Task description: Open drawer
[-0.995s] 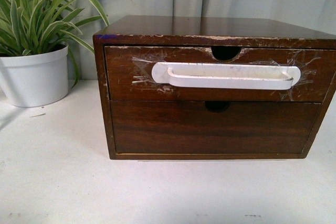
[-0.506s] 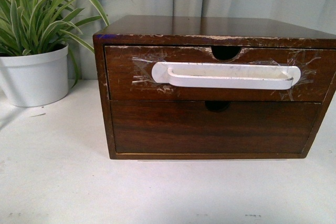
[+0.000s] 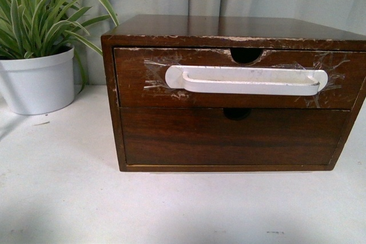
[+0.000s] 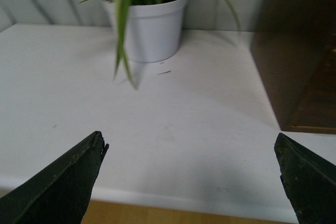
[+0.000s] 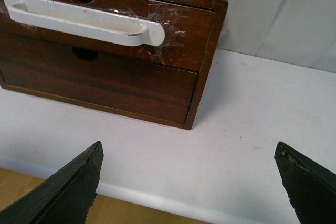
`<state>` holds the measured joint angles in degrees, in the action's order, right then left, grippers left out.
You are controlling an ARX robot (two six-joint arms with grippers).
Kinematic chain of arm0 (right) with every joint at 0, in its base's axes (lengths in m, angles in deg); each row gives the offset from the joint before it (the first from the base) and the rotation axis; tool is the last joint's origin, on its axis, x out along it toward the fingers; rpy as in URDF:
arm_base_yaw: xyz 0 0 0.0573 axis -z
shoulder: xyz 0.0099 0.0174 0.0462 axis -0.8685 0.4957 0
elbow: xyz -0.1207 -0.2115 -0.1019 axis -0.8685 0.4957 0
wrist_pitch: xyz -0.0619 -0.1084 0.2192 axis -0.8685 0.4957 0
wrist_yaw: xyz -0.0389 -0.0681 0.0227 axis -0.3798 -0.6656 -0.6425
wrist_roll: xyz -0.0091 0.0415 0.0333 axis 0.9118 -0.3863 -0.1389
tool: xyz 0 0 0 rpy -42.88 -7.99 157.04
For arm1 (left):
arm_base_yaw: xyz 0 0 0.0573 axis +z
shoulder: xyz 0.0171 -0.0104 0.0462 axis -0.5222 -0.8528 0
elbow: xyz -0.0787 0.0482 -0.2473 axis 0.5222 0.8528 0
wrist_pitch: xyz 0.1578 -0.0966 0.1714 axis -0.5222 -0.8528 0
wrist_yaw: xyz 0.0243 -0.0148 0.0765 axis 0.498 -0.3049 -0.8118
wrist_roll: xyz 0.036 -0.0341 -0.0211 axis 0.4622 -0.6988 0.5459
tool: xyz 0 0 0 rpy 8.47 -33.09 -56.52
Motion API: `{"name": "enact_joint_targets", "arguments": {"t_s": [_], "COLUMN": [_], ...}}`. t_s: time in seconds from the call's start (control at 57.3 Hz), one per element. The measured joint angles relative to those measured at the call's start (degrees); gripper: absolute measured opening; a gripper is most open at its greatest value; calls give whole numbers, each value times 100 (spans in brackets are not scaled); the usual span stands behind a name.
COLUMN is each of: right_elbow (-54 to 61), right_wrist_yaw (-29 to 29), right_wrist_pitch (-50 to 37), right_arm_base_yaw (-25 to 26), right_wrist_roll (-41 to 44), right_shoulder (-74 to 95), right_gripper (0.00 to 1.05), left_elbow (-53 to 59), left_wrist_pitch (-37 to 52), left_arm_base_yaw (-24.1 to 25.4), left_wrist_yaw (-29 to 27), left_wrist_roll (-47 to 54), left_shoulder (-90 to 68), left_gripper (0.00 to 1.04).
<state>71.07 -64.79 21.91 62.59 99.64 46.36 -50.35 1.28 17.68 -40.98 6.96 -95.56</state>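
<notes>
Facing the cabinet from the front, I see the drawer in its top slot, shut, its face level with the cabinet's front. Its white handle runs across the face under clear tape, just below the notch in the chipped top edge. The plain lower drawer sits beneath it, also shut.

Compared with a second ago, very little differs. The cabinet, the pot and its plant all sit a touch higher in the front view, together, so the view has shifted rather than any of them. The drawer is as closed as before. The small pale scrap on the worktop by the pot looks thinner now.

Neither arm shows in the front view. My left tool is spread wide with nothing between its fingers. It hangs over the worktop's near edge, pointed toward the pot, with the cabinet's side off to one edge of that view. My right tool is also spread wide and empty. It hangs over the same near edge, aimed at the cabinet's right front corner, well apart from the handle's right end.
</notes>
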Motion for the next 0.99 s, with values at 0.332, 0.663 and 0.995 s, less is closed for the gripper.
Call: {"name": "enact_joint_targets", "arguments": {"t_s": [0.332, 0.663, 0.995], "right_elbow": [-2076, -3552, -4262], "right_wrist_yaw": [678, 1180, 1235], "right_wrist_pitch": [800, 1711, 2356], "right_arm_base_yaw": [-302, -492, -734], "right_wrist_roll": [1864, 2691, 3355], "right_shoulder": [2334, 3886, 4719], "right_gripper": [96, 96, 96], "left_elbow": [-1862, -3877, -4826], "left_wrist_pitch": [7, -1626, -2096], "left_arm_base_yaw": [-170, -402, -761], "left_wrist_yaw": [2929, 4719, 4905], "left_wrist_roll": [2347, 3934, 4352], "left_shoulder": [-2612, -4448, -5357], "left_gripper": [99, 99, 99]}}
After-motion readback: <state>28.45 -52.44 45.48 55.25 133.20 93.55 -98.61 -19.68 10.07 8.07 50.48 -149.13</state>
